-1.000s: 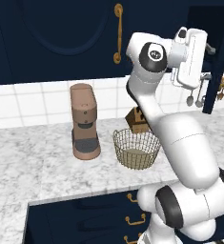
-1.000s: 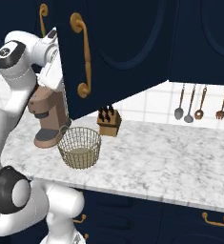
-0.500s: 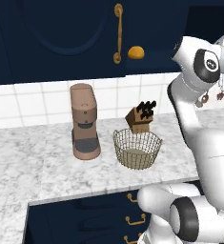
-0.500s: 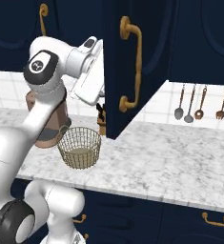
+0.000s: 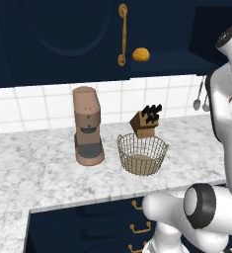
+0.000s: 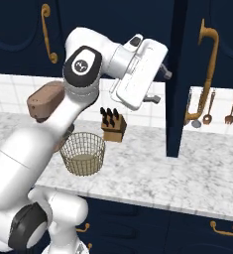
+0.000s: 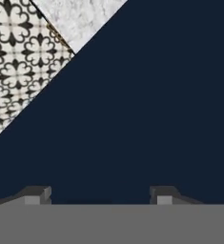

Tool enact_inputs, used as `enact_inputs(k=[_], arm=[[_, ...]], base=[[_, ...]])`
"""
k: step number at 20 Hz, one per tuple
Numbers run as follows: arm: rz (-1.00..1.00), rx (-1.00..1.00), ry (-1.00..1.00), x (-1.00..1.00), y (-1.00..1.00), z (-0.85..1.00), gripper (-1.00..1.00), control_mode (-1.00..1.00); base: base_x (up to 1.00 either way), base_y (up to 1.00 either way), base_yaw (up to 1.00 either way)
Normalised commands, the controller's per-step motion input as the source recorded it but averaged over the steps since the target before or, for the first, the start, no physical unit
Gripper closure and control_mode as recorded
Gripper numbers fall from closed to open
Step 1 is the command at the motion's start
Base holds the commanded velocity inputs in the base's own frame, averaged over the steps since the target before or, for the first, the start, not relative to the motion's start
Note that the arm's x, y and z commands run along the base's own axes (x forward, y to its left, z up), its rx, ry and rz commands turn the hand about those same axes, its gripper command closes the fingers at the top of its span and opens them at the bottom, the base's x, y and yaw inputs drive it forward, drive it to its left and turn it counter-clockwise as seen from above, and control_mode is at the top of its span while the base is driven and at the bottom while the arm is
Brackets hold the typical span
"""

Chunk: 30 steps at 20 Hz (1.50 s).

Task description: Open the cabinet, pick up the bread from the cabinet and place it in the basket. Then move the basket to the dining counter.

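While my arm is swung up high, my gripper is parked right against a navy cabinet panel, and in the hand view the two dark fingertips stand well apart with nothing between them, so the jaws are spread and not holding anything. From the right base view the hand sits beside the edge of the swung-out door, the one with the long brass handle, though I can't tell if it actually touches it.

The bread is a little golden-orange bun sitting inside the opened cabinet, just right of the closed door's brass handle in the left base view. It's above and well apart from the basket.

That basket is upright on the marble counter, between the brownish coffee machine and the knife block, which stands just behind it. I don't see anything in the basket but its beige bottom.

Some utensils hang on the tiled wall past the door. Corner of the hand view catches a patterned floor and a bit of marble.
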Motion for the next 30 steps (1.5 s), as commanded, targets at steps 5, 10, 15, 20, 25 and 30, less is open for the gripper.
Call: enact_inputs(k=[5,10,15,20,25,30], arm=[[0.00,0.03,0.01,0.07,-0.28,-0.08,-1.00,-1.00],[-0.10,0.05,0.01,0.06,0.64,-0.24,-1.00,-1.00],[-0.25,0.09,-0.12,0.23,0.65,-0.13,-1.00,-1.00],[-0.28,0.36,-0.30,0.32,0.57,-0.43,-1.00,-1.00],[-0.19,0.43,-0.33,0.09,0.49,-0.73,-1.00,-1.00],[-0.20,0.31,-0.62,0.39,0.67,-0.65,-1.00,-1.00]], base=[[0.00,0.00,0.00],[0.00,0.00,0.00],[0.00,0.00,0.00],[0.00,0.00,0.00],[0.00,0.00,0.00],[0.00,0.00,0.00]])
